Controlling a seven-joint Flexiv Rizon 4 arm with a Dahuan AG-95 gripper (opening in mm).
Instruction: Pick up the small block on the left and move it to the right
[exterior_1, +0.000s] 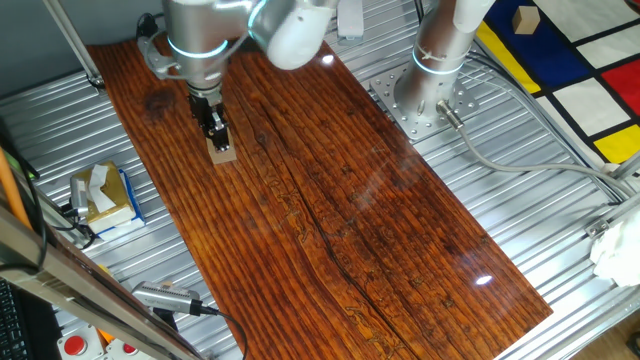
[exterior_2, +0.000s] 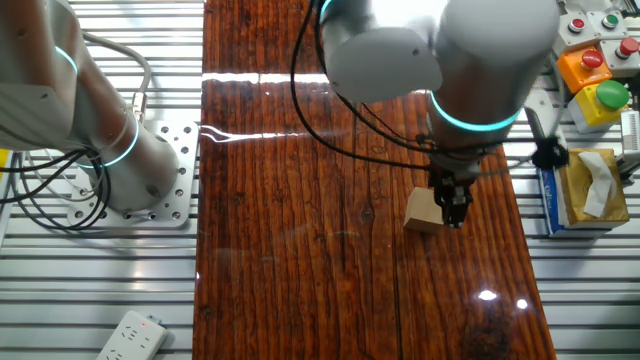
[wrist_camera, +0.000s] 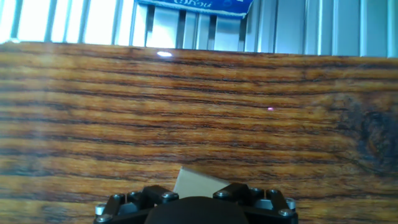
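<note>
**Hand view and two fixed views: gripper at the block**

Hand view: the gripper's black body fills the bottom edge, and its fingertips do not show. A corner of the block (wrist_camera: 198, 182) pokes up just above that body, lying on the board (wrist_camera: 199, 112), a dark-grained wooden top. Beyond the board's far edge run metal slats, and a strip of the blue box (wrist_camera: 196, 6) shows at the top. Whether the fingers are pressing the block cannot be told from here.

One fixed view: the arm (exterior_1: 205, 40) reaches down over the far left end of the board (exterior_1: 330, 230). The gripper (exterior_1: 218, 138) points straight down with the block (exterior_1: 223, 152) at its tips; the block sits on the board surface. The fingers are wide open near it, but contact is too small to judge. The box (exterior_1: 105, 195), yellow and blue with white tissue, lies on the slats left of the board, well apart from the block. The arm's base (exterior_1: 425, 95) is bolted beside the board's far right part.

The other fixed view: the gripper (exterior_2: 452, 212) hangs at the right side of the block (exterior_2: 424, 211), which seems slightly tilted against the board (exterior_2: 300, 200). One dark finger overlaps the block's right edge. The jaws are wide open, yet clamped or merely beside cannot be told. The box (exterior_2: 585, 190) stands right of the board, below coloured buttons (exterior_2: 598, 75).
</note>
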